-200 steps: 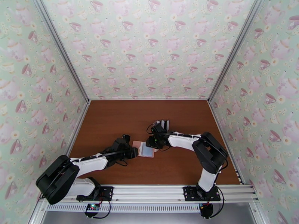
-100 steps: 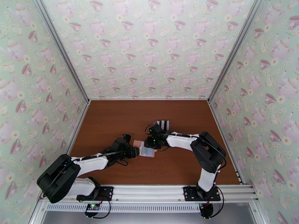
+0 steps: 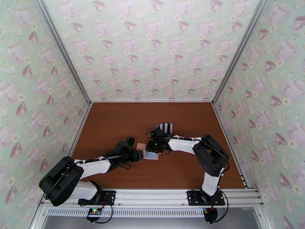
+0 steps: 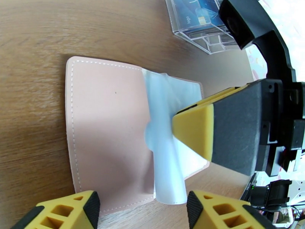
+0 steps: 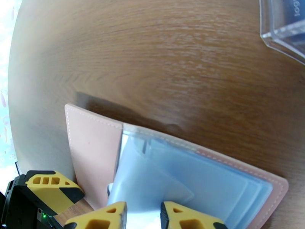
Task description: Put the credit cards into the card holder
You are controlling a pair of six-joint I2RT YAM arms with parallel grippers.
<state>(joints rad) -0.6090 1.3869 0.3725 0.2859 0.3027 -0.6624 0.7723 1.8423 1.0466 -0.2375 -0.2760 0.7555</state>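
The card holder (image 3: pixel 149 154) lies open on the table, a pink wallet (image 4: pixel 106 126) with pale blue-grey pockets (image 5: pixel 213 184). My right gripper (image 3: pixel 152 146) comes down on it from the far side. Its narrow jaws (image 5: pixel 143 219) pinch a raised pocket leaf (image 4: pixel 167 176), which creases at the fingertip (image 4: pixel 192 130). My left gripper (image 3: pixel 140 155) is at the wallet's left edge. It stands open (image 4: pixel 143 212), one finger on each side of the wallet's near edge, with nothing gripped. The credit cards (image 4: pixel 194 14) stand in a clear rack behind the wallet.
The clear plastic card rack (image 3: pixel 166 127) stands just behind the right wrist, close to the wallet (image 5: pixel 284 33). Patterned walls close in the brown table (image 3: pixel 114 119) on three sides. Bare wood lies to the left and at the far back.
My left gripper's jaws have widened at the wallet's edge. My right gripper has shifted a little to the left over the pockets. The wallet has barely moved.
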